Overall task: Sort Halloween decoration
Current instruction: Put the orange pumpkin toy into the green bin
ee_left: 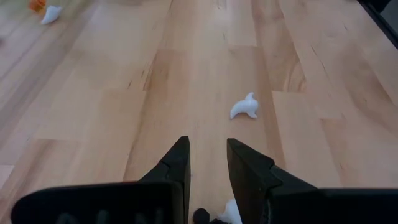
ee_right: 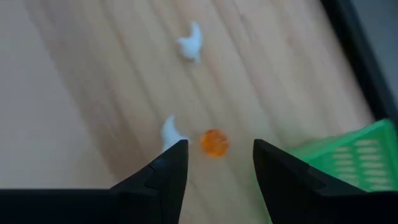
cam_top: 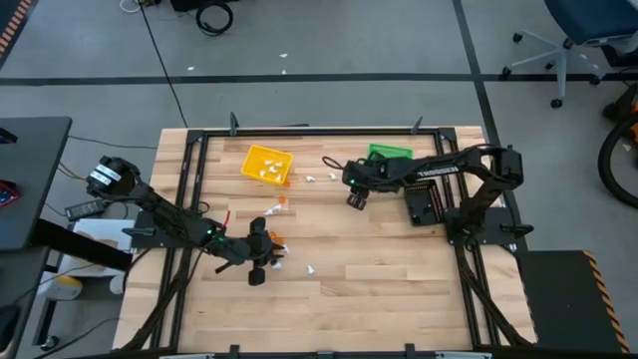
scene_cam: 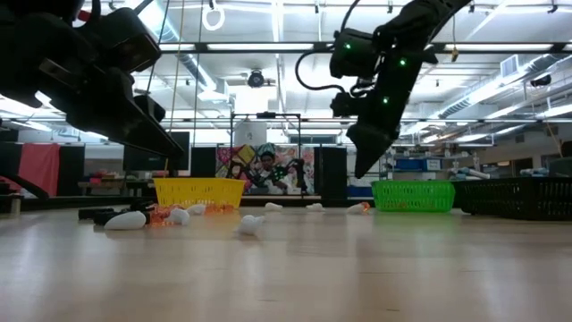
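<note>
Halloween decoration sorting is barely started for you: a few white trinkets lie in the yellow plastic bin, most still dot the wooden table, and both the left gripper and right gripper stand parted, empty.

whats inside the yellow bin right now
A few small white trinkets lie in the yellow bin, seen from above. From table height its wall hides them, so nothing more can be told about them.
</note>
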### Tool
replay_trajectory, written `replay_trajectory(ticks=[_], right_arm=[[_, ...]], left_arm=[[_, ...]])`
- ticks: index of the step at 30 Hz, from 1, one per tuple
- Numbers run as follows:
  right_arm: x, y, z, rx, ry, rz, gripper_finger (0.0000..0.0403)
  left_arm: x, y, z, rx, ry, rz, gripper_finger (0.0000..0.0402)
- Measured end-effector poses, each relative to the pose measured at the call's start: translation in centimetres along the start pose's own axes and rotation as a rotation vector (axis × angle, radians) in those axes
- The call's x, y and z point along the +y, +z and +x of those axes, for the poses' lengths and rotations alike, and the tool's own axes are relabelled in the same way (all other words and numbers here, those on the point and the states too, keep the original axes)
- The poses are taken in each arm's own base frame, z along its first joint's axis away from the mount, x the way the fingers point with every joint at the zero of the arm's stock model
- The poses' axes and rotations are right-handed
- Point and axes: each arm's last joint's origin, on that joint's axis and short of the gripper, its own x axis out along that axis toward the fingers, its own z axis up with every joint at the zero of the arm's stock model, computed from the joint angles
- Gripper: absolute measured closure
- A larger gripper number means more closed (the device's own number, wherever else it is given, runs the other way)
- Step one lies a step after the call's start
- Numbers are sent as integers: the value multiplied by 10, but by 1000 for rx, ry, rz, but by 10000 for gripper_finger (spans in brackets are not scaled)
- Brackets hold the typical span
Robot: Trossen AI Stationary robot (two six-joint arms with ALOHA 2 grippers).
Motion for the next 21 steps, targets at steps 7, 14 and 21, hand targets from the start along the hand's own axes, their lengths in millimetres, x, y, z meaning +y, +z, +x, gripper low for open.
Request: replay_trajectory(ticks=[7,14,21], right_arm=[[-18,-1,4,52,-126,-140,229],[-8,0,0,29,-99,-227,230],[13,-6,-10,43,-55,-523,231]], left_arm=[[0,0,0,-2,-2,0,320],[0,0,0,-1,-2,0,320],[0,0,0,-2,-2,1,320]])
